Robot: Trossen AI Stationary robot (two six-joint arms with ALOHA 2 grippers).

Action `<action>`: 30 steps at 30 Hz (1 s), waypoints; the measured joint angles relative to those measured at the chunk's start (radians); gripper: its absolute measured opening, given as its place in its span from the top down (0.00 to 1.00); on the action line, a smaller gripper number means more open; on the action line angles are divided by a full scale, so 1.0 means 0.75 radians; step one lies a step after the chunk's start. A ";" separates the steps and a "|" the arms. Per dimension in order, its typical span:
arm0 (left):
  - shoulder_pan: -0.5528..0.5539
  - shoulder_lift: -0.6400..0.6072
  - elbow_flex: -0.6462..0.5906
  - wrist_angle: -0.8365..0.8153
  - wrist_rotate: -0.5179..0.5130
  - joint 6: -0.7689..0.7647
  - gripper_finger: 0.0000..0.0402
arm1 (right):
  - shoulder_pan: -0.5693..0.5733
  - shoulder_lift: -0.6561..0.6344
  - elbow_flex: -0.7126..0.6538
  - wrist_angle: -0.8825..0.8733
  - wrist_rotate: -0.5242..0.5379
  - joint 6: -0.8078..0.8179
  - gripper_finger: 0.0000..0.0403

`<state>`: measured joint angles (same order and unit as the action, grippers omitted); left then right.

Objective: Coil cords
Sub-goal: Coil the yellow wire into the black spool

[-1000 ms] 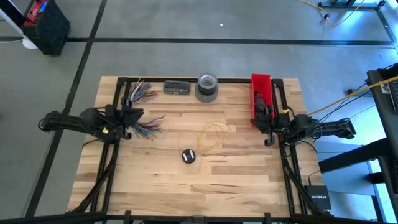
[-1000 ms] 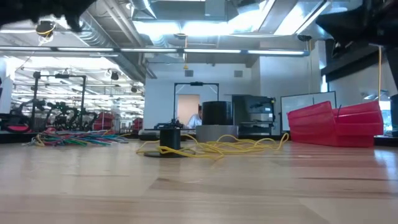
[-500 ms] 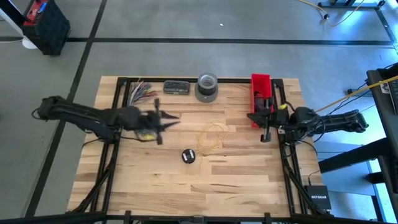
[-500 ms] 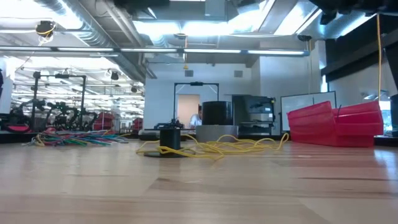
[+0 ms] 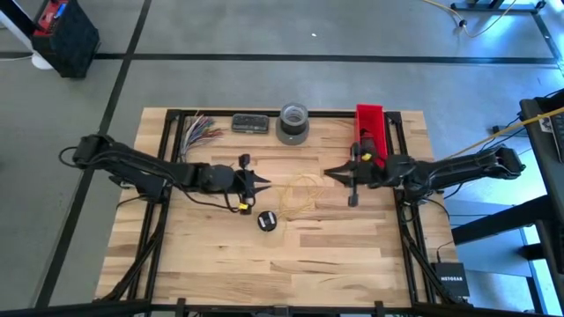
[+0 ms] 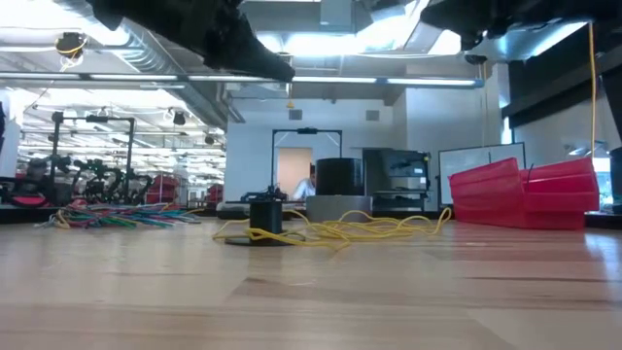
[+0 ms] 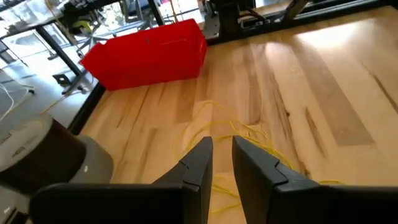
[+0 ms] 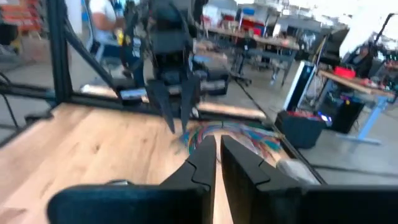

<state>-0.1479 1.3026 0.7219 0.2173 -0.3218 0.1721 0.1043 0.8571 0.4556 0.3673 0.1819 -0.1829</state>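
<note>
Moved since earlier: both arms have swung in from the table's side edges toward the middle; the left gripper (image 5: 261, 182) has crossed from above the fan of multicoloured wires (image 5: 199, 130) to a spot just beside the yellow cord, and the right gripper (image 5: 330, 172) has left the red bin and now points at the cord from the other side.

Left gripper: its fingers (image 7: 198, 163) are close together with only a narrow gap, holding nothing, raised above the tabletop in the low view.

Right gripper: its fingers (image 8: 200, 163) are nearly together too, empty, and aimed across the table at the left arm.

Spool: a small round black spool with white bits (image 5: 267, 220) sits on the light wooden slatted table (image 5: 335, 255), near and just in front of the left gripper's tip; in the low view it stands as a short dark puck (image 6: 264, 216).

Loose cord: a thin yellow cord in a slack tangle (image 5: 301, 192) lies between the two grippers, touching neither; the low view shows it sprawled flat in loops (image 6: 340, 229) beside the puck.

Other things: a black tape roll on a wider grey one, a flat dark rectangular block (image 5: 250, 123) and a red plastic bin (image 5: 369, 132) stand along the far edge, well apart from the work.

Progress: no cord is coiled yet; the yellow cord is wholly uncoiled and not yet grasped, so gathering, winding and setting it down are judged to remain.
</note>
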 joint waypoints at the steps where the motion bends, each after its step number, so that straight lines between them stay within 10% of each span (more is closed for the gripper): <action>1: -0.007 0.002 0.000 0.019 0.000 0.001 0.86 | 0.000 0.033 0.011 -0.004 0.001 0.000 0.92; 10: -0.143 0.021 0.001 0.138 -0.006 0.058 0.85 | 0.000 0.247 0.085 -0.007 0.003 -0.007 0.78; 19: -0.206 0.043 0.000 0.150 -0.242 0.196 0.61 | 0.001 0.265 0.147 -0.090 0.013 -0.042 0.63; 30: -0.369 0.051 -0.001 -0.386 -0.239 0.033 0.58 | 0.001 0.265 0.155 -0.132 0.012 -0.116 0.62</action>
<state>-0.4249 1.3411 0.7216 -0.0724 -0.5013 0.1966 0.1047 1.0561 0.5716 0.2686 0.1909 -0.2699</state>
